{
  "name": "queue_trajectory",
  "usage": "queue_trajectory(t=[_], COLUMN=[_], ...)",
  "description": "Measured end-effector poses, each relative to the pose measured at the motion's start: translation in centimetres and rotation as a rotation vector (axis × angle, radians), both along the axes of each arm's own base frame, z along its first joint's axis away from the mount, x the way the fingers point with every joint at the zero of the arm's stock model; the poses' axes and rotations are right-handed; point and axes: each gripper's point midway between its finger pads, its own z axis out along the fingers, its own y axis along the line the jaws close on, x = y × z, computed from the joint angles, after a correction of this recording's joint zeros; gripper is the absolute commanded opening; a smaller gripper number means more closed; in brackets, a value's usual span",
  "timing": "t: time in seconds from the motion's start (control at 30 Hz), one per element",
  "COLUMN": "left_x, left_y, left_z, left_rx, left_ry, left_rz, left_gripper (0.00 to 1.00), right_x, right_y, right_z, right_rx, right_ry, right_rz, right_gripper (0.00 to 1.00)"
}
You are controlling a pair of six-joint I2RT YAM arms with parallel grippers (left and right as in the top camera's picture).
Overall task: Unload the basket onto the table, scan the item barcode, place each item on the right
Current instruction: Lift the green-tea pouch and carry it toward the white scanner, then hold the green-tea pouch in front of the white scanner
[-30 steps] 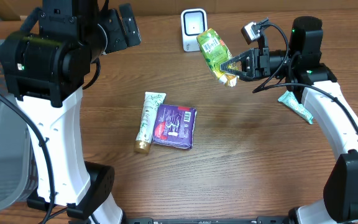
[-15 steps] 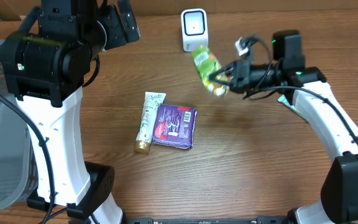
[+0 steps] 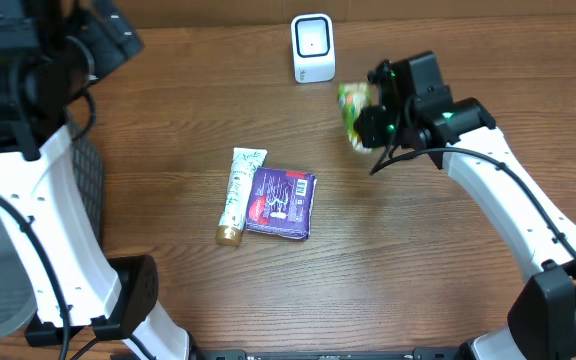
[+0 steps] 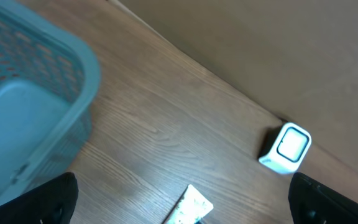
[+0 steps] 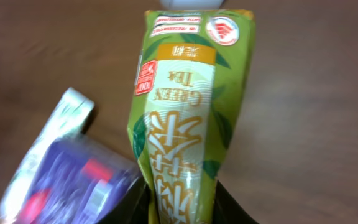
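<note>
Right tool (image 3: 370, 116), clenched on the pouch (image 3: 352, 103), has swung it in close, now above the desk (image 3: 418, 250) at 5 o'clock of the scanner (image 3: 313, 47), but the scan has yet to start.

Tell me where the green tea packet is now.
Overhead, the green tea packet is gripped in the right gripper, just right of the white scanner near the table's far edge.

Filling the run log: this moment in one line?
right end effector: gripping green tea pouch near scanner | left end effector: open
</note>
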Motion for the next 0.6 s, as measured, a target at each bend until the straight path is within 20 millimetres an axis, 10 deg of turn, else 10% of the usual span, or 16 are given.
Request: queue_trajectory(t=[0.6], left_x=[0.0], left_y=[0.1], left_z=[-0.1], left_rx=[-0.047], left_ry=[-0.004], left_rz=[0.002], left_gripper=[1.0], right_x=[14.4], right_y=[2.4], right_z=[9.4], right_rx=[-0.567], right_ry=[-0.964], right_rz=[-0.091], right_gripper=[0.07])
